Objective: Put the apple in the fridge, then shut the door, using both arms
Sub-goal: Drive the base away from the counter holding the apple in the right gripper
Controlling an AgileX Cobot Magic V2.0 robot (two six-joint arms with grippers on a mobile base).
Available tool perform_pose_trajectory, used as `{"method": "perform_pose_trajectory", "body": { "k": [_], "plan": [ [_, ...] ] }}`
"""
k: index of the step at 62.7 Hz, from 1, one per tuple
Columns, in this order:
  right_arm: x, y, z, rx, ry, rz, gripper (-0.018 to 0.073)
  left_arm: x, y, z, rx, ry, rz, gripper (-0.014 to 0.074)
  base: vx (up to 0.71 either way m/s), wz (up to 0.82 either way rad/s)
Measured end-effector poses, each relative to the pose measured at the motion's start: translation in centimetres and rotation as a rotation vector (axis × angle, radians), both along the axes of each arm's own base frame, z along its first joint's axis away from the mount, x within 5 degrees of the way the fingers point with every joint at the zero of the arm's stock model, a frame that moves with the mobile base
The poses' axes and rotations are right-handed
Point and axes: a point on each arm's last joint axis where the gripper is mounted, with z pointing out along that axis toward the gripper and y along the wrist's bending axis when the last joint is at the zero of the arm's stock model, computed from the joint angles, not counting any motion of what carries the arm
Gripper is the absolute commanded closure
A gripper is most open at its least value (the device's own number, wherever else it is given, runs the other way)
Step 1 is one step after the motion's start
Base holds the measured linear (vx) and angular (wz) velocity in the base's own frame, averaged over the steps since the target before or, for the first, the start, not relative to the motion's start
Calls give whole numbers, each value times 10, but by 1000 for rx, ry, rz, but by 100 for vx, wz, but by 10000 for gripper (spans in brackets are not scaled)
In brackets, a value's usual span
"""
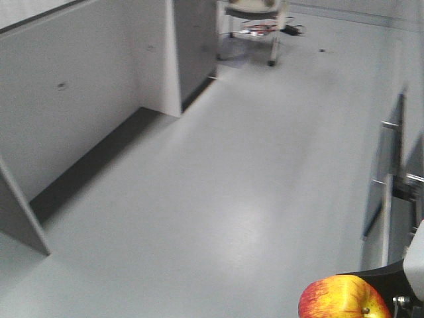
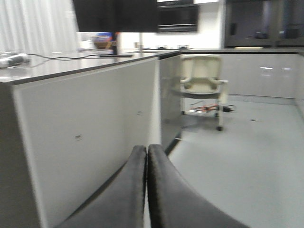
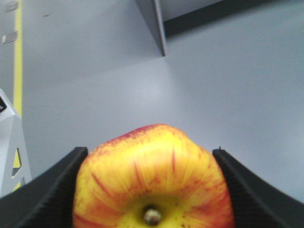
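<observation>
Right end effector (image 3: 149,157) is clamped on the apple (image 3: 153,183): I see one black ribbed finger (image 3: 52,190) pressed against its left flank and the other against its right, so the fruit sits squarely between them. The apple faces the wrist camera stem-first. A short brownish stem stands in a shallow yellow dimple, and red streaks fan out from it over a yellow skin, deepening to orange-red along the shoulders and the lower edges. From the front camera the same apple (image 1: 343,299) shows in the bottom right corner, red on its left side and yellow on top, held above the pale grey floor (image 1: 218,199).

Left end effector (image 2: 147,151) has its two dark curved fingers (image 2: 128,190) pressed together with nothing between them. Beyond it I see the white-sided table (image 2: 90,128) with a cable (image 2: 52,56) lying on its top, and farther back a cream chair (image 2: 202,80) standing on the floor.
</observation>
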Motion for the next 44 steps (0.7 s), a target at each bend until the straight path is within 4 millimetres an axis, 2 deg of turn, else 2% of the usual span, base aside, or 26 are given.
{"method": "perform_pose_trajectory", "body": {
  "k": [17, 44],
  "plan": [
    [0, 0, 0, 1, 0, 0, 124, 0, 0, 0, 0, 0, 0, 603, -2, 59],
    [0, 0, 0, 0, 1, 0, 124, 0, 0, 0, 0, 0, 0, 603, 0, 44]
  ]
}}
